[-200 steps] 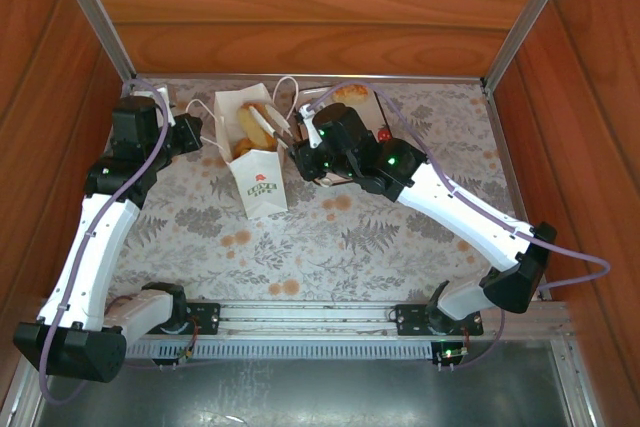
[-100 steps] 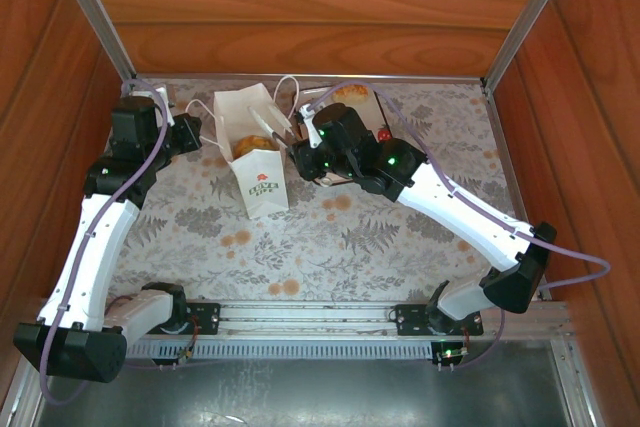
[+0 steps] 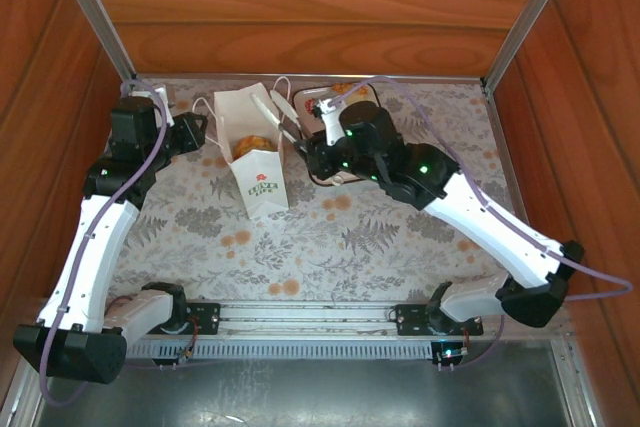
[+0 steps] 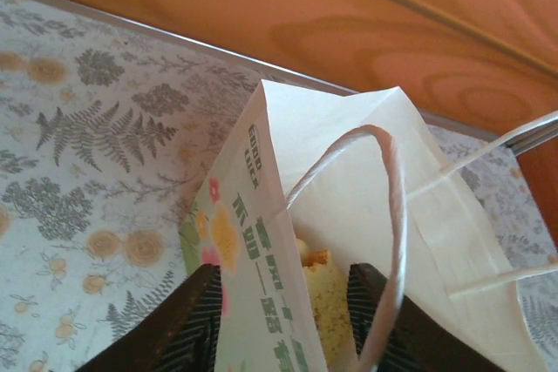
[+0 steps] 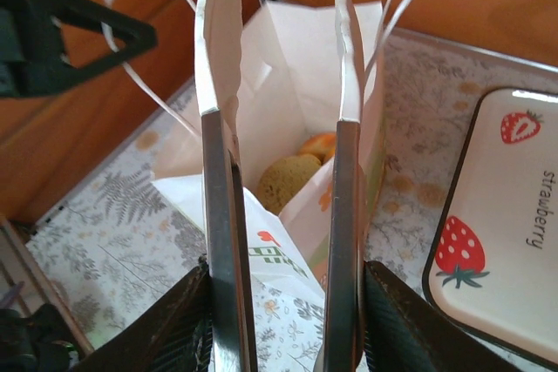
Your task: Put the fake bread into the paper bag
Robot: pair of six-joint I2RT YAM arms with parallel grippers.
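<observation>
The white paper bag (image 3: 258,162) stands upright at the back left of the table, green logo facing front. Fake bread (image 3: 254,145) lies inside it; a brown bun (image 5: 288,180) and an orange piece (image 5: 319,144) lie at its bottom. My right gripper (image 3: 312,142) (image 5: 288,298) is shut on metal tongs (image 5: 222,241), whose white tips stand apart and empty over the bag's right rim. My left gripper (image 3: 198,132) (image 4: 283,324) is open at the bag's left side. One wall of the bag (image 4: 261,241) hangs loose between its fingers, with a yellow piece (image 4: 327,302) just inside.
A strawberry-print tray (image 5: 514,233) (image 3: 345,95) lies right of the bag, partly under my right arm. The bag's cord handles (image 4: 392,215) stick up. Wooden walls close in the back and both sides of the patterned table (image 3: 380,237).
The tongs dropped a piece of bread into the bag, then drew back up and to the right with my right arm. My left gripper's jaws opened off the bag's wall.
</observation>
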